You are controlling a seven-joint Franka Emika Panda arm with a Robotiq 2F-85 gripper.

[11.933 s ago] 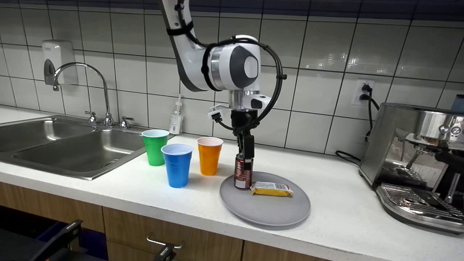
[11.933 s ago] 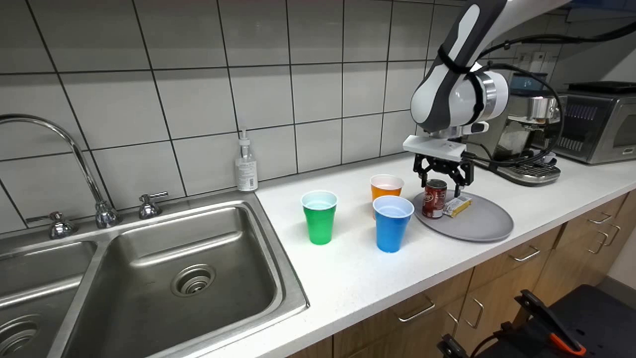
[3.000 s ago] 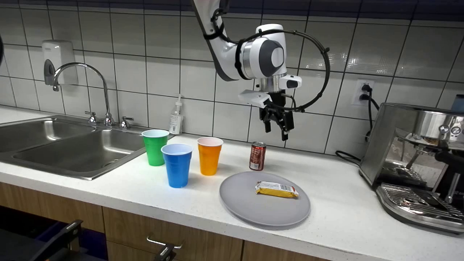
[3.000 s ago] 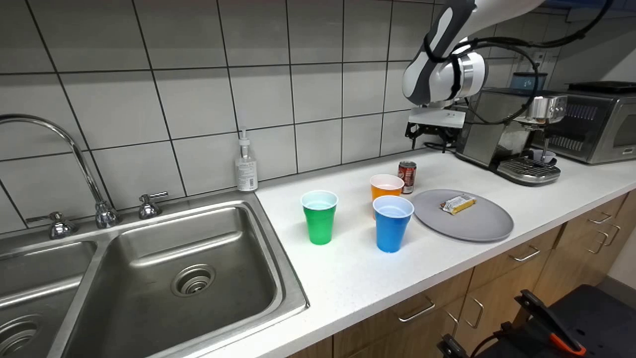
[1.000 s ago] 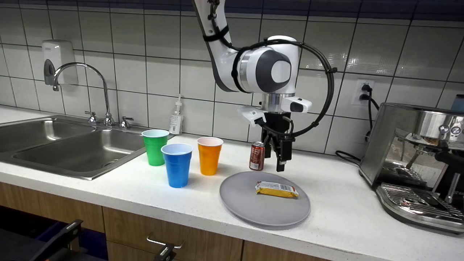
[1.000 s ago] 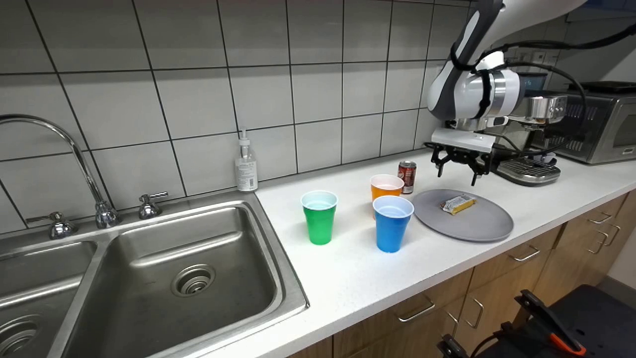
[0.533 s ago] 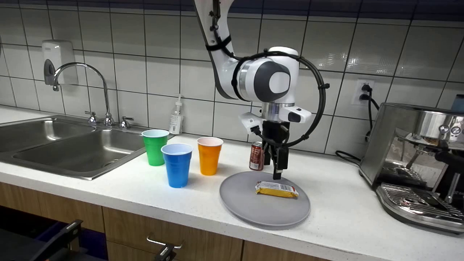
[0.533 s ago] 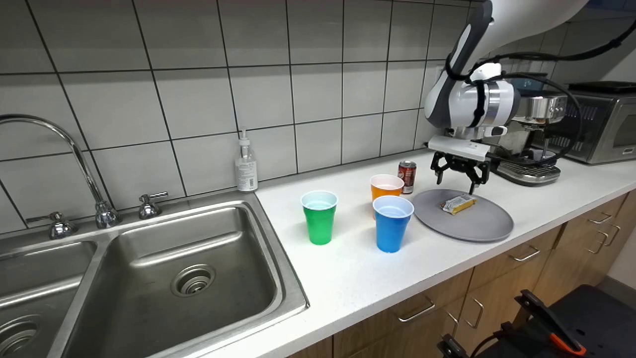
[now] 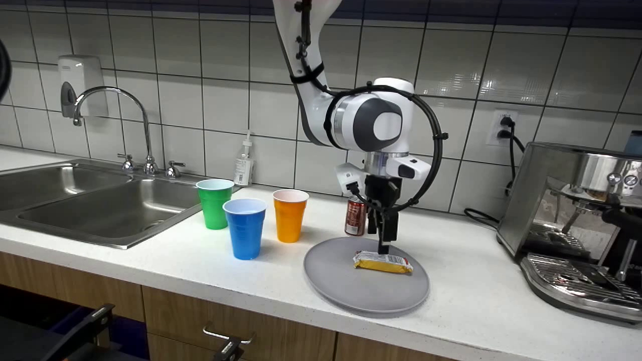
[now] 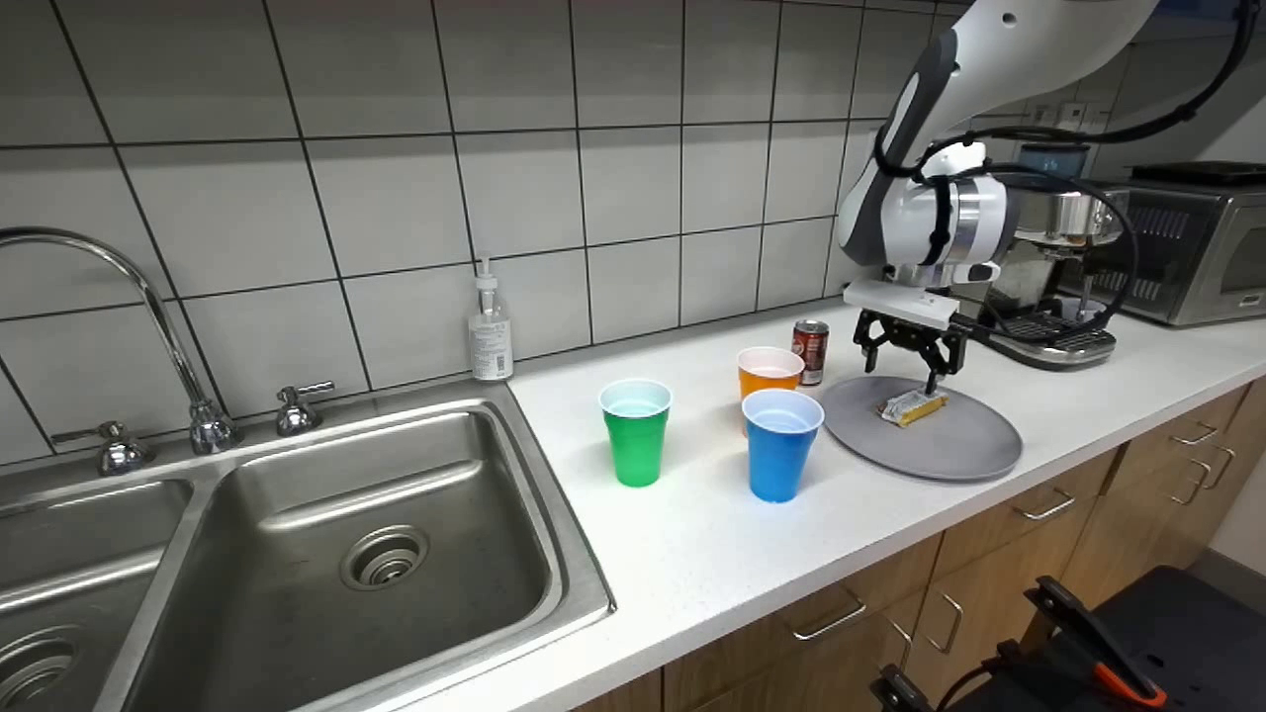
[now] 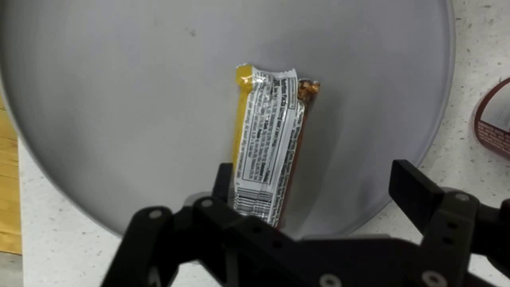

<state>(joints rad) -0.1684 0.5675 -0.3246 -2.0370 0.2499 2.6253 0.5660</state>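
My gripper (image 11: 312,171) is open and points down over the grey plate. It also shows in both exterior views (image 9: 378,241) (image 10: 901,379). A wrapped bar (image 11: 267,135), with a white label and yellow edge, lies on the plate (image 11: 139,99). One finger is beside the bar's yellow edge; the other is well out past its opposite side. I cannot tell whether the near finger touches the bar. The bar's barcode end is partly hidden behind the gripper. A red can (image 9: 355,219) stands upright on the counter behind the plate; part of it shows in the wrist view (image 11: 496,123).
A blue cup (image 9: 245,230), an orange cup (image 9: 290,215) and a green cup (image 9: 214,205) stand upright between plate and sink (image 10: 584,574). A coffee machine (image 9: 577,225) stands on the plate's other side. A soap bottle (image 10: 491,331) stands by the wall.
The can has gone from the plate to the counter behind it, and the bar has shifted slightly. Since then my open gripper has come down from above the can to the bar.
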